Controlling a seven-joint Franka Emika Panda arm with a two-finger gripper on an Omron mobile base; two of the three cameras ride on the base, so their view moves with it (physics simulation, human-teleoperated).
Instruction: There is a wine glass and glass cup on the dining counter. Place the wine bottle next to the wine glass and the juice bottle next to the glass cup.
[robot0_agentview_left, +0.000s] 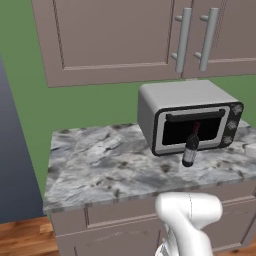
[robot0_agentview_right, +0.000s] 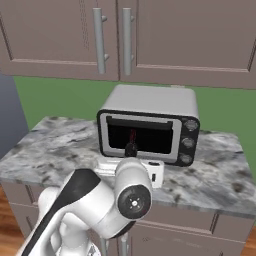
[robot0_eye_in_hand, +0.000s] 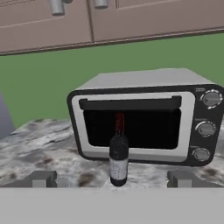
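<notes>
On the small marble worktop (robot0_agentview_left: 100, 165) the wine bottle (robot0_eye_in_hand: 118, 153) stands upright just before the toaster oven (robot0_eye_in_hand: 144, 118), untouched, the gripper (robot0_eye_in_hand: 113, 178) facing it with fingers spread wide, so both placements remain undone.

1. The wine bottle (robot0_eye_in_hand: 118, 153) stands upright on the marble worktop (robot0_eye_in_hand: 39, 148), near the middle of the view.
2. It is dark, with a dark red neck capsule and a pale label.
3. Just behind it stands a silver toaster oven (robot0_eye_in_hand: 144, 116) with a dark glass door and a dark handle bar across the top of the door.
4. Three round knobs (robot0_eye_in_hand: 205, 128) run down the oven's right side.
5. A green wall (robot0_eye_in_hand: 52, 74) rises behind the oven, with brown cabinets (robot0_eye_in_hand: 131, 19) above it.
6. The hand (robot0_eye_in_hand: 112, 179) points at the bottle, its two fingertips (robot0_eye_in_hand: 41, 178) spread wide, one on each side of the bottle's base and clear of it.
</notes>
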